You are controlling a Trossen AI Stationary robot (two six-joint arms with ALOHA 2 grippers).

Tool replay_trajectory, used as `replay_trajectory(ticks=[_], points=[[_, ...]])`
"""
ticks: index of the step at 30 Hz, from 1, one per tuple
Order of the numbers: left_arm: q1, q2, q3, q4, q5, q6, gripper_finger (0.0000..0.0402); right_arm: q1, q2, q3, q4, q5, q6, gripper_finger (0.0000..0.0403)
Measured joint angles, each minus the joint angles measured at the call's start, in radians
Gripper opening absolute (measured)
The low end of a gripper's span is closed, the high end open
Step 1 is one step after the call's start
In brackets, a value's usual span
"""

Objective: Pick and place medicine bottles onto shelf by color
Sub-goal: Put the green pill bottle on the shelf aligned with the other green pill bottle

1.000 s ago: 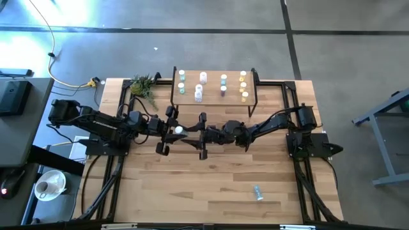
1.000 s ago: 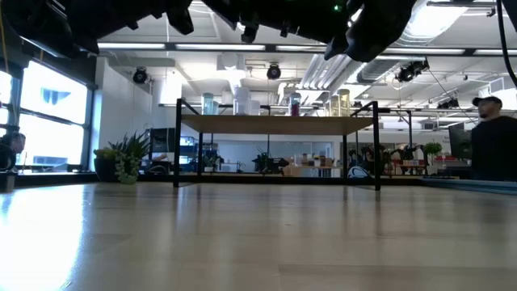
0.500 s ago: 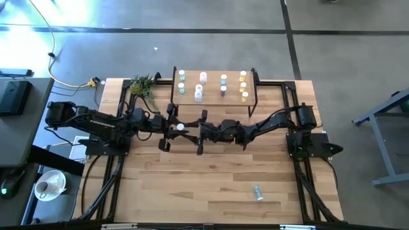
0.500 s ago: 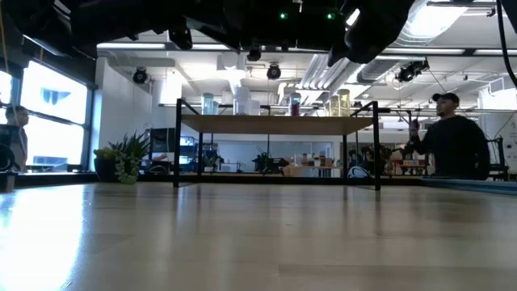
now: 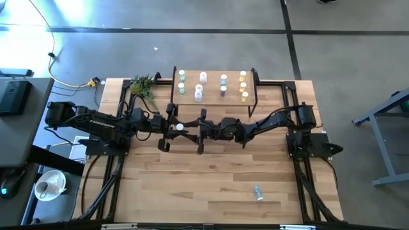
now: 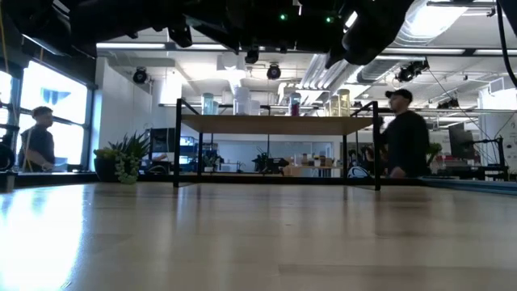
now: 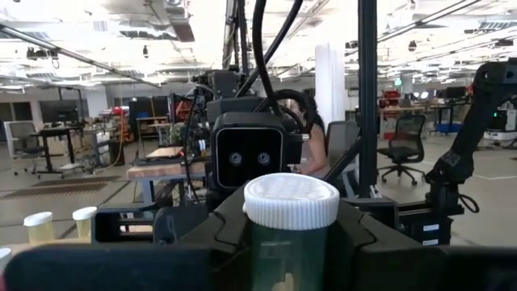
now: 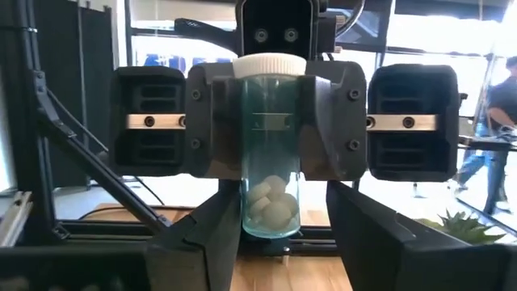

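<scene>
Since a second ago: both arms have moved only a little, and the two grippers are still close together.
Loose bottle [image 5: 257,191]: it lies on its side near the front edge of the table [image 5: 211,179], well apart from both arms. You have not picked it up yet.
Left gripper [image 5: 172,128]: it is squeezed on the teal-green bottle [image 8: 270,145], which stands upright with its white cap on top, held up above the table.
Right gripper [image 5: 203,132]: it faces the left one, with its fingers on each side of the bottle. You cannot tell if they touch it.
Why: this looks like a hand-over, so the right arm can carry the bottle on.
Shelf [image 5: 214,101]: it stands at the back, with bottles in rows by color.
Room: people walk far behind the table.
</scene>
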Motion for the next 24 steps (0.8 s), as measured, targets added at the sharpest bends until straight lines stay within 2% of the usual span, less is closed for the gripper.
replay_trajectory(ticks=[11, 18, 24], points=[[0.000, 0.000, 0.000, 0.000, -0.022, 0.000, 0.0080, -0.002, 0.000, 0.001, -0.001, -0.016, -0.003, 0.0080], [0.000, -0.003, 0.000, -0.001, -0.012, -0.022, 0.0084, -0.001, 0.000, 0.077, -0.130, -0.016, 0.000, 0.0084], [0.000, -0.002, 0.001, -0.024, 0.027, -0.028, 0.0121, 0.000, 0.002, 0.094, -0.172, -0.022, -0.011, 0.0082]])
